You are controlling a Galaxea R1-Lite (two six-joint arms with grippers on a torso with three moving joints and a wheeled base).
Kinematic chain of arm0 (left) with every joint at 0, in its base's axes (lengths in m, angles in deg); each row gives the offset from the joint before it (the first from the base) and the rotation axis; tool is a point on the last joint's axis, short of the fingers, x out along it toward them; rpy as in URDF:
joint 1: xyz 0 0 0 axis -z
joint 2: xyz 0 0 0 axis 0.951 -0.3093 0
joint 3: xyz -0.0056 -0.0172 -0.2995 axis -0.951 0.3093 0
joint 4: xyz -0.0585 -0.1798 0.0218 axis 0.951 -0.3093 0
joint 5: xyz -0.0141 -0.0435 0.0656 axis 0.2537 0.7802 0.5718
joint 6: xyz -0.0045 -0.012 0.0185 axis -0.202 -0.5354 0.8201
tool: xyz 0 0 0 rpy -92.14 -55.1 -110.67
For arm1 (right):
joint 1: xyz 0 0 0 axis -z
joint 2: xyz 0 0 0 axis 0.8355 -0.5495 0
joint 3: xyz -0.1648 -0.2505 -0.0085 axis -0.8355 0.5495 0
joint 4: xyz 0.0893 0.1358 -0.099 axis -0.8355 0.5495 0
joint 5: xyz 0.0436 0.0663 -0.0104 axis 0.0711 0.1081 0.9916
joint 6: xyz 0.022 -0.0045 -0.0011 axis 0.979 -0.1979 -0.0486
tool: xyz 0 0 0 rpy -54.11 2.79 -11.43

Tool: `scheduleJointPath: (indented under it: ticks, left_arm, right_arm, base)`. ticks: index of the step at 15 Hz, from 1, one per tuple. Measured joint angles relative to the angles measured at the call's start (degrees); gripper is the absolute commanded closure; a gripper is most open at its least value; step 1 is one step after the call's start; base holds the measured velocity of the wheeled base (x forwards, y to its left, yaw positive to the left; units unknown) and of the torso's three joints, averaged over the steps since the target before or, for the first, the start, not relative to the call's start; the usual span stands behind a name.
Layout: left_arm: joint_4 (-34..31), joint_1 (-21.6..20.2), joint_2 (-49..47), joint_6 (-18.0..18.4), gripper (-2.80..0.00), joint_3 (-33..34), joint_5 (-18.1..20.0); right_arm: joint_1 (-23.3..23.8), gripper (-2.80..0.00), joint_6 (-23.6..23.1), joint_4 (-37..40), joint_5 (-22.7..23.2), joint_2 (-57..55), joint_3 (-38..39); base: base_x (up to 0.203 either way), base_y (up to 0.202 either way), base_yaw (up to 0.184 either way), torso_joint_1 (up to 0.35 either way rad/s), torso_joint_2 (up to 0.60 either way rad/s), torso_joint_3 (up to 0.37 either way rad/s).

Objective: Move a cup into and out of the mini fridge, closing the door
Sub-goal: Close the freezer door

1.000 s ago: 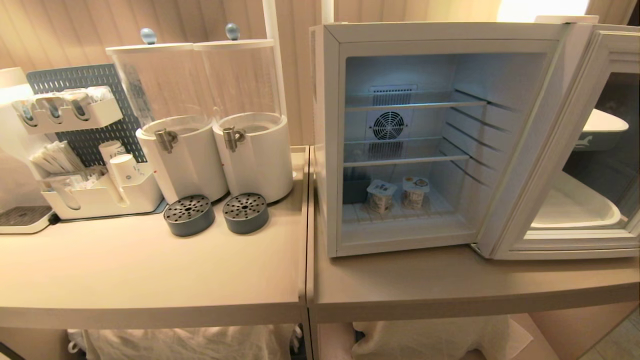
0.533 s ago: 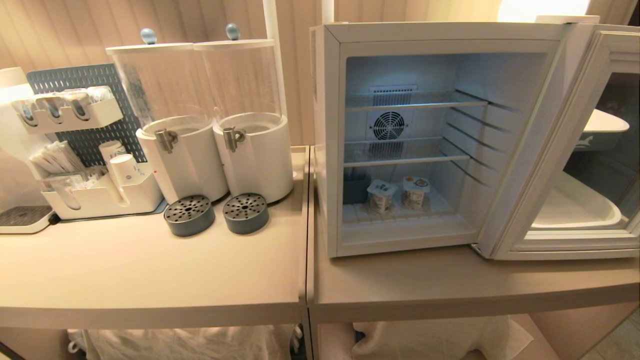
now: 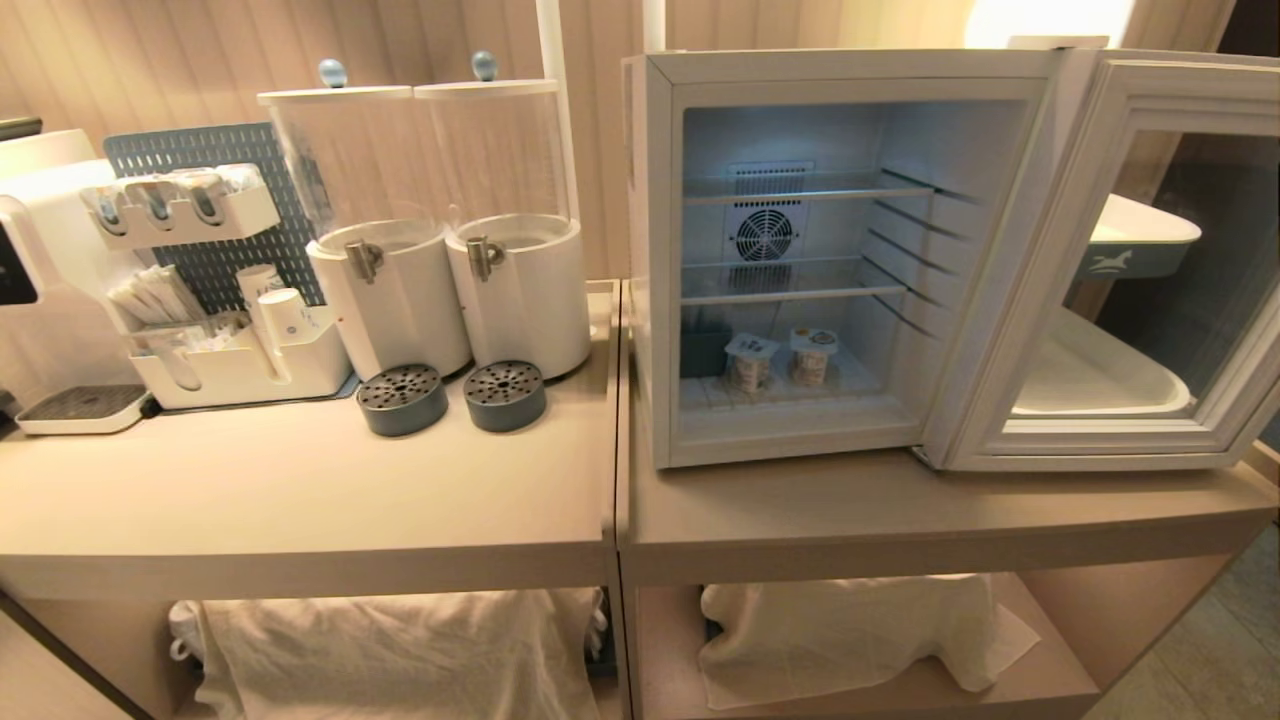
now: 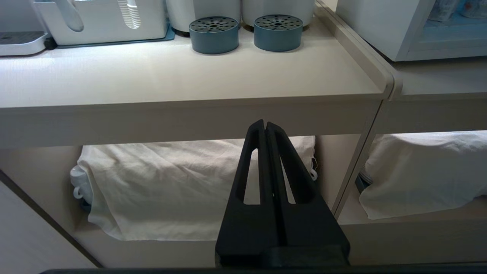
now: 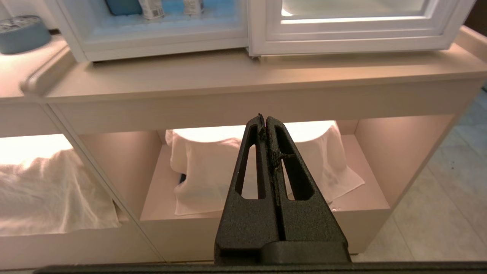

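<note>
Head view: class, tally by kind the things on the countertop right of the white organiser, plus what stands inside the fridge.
Clear dispensers: 2
Round grey drip trays: 2
Mini fridge, door open: 1
Cups inside: 2
Total: 7

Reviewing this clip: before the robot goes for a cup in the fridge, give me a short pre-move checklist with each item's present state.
1. Door swung wide, way in free: ok.
2. Cups reachable: ok; two sealed cups stand on the bottom shelf of the fridge.
3. Left pincer empty: ok; shut on nothing, low in front of the counter.
4. Right pincer ready to grasp: not ok; shut, below the counter edge, must open first.
5. Arms out of the head view: ok; neither shows there.
6. Cups upright: ok.
</note>
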State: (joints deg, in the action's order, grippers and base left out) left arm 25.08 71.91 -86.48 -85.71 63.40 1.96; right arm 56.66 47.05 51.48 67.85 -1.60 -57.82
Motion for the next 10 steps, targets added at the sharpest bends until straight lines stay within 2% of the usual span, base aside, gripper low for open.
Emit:
scheduleJointPath:
  ticks: [4, 10]
  left_arm:
    - [-0.4, 0.1, 0.0, 0.2, 0.0, -0.2, -0.1]
    - [-0.4, 0.0, 0.0, 0.2, 0.0, -0.3, 0.0]
  right_arm:
    - [0.1, 0.0, -0.1, 0.1, 0.1, 0.0, 0.0]
    - [0.0, 0.0, 0.0, 0.0, 0.0, 0.0, 0.0]
  base:
    - [0.013, -0.015, 0.001, 0.001, 0.0, 0.001]
    - [0.184, -0.179, 0.002, 0.001, 0.0, 0.006]
